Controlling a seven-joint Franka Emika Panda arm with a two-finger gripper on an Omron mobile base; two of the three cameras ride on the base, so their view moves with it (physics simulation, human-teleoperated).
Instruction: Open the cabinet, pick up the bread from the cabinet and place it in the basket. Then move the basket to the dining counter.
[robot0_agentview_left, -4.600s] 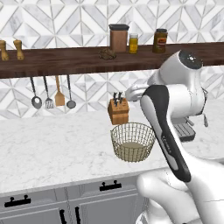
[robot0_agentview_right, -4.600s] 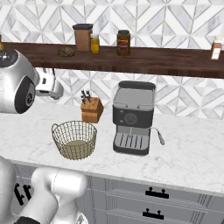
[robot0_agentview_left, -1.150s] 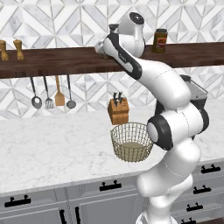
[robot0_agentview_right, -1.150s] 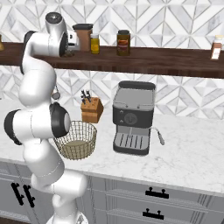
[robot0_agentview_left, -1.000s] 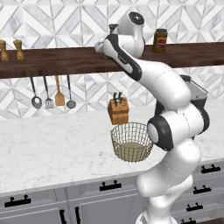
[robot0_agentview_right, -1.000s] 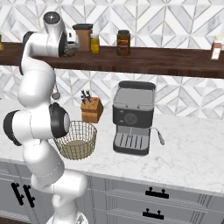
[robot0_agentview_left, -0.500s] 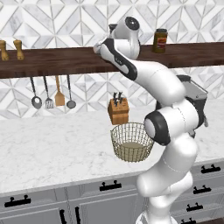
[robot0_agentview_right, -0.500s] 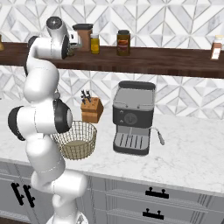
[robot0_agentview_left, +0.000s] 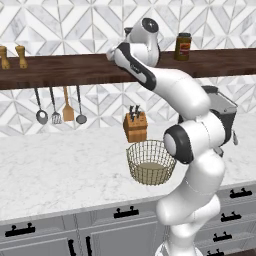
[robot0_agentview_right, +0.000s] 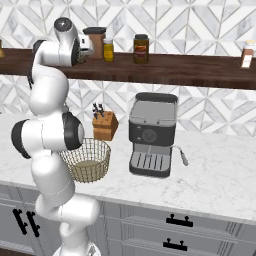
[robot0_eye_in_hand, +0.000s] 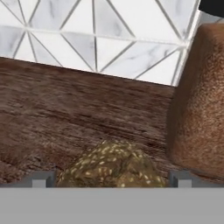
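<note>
- over the last second, swung the wrist a little further left along the dark wooden shelf (robot0_agentview_left: 60, 72) in the left base view; base, counter and everything on it unchanged.
- compared with a few seconds back, raised from a fold low beside the basket to a full reach up at shelf height.
- gripper (robot0_eye_in_hand: 111, 179) now straddling the bread (robot0_eye_in_hand: 114, 167): speckled dark-brown roll lying on the shelf plank, between the two finger tips (robot0_eye_in_hand: 40, 180) at the bottom of the hand view.
- jaws spread wide, one tip on each side of the roll, apart from its flanks as far as can be told; nothing clamped yet.
- tall brown canister (robot0_eye_in_hand: 199, 100) just beside the roll, on the right of the hand view; looks close enough to be brushed on closing or lifting, so a straight pull-back seems safer than a sideways swing.
- no cabinet door seen around the roll; sits on open shelving, so the opening step looks moot here.
- basket (robot0_agentview_left: 150, 162) upright and empty on the marble counter (robot0_agentview_left: 60, 165), in front of the knife block (robot0_agentview_left: 135, 127) and left of the coffee machine (robot0_agentview_right: 152, 134).
- judged stage: pre-grasp finished, closing on the roll due next; dropping it in the basket and carrying that to the dining counter both not yet done.
</note>
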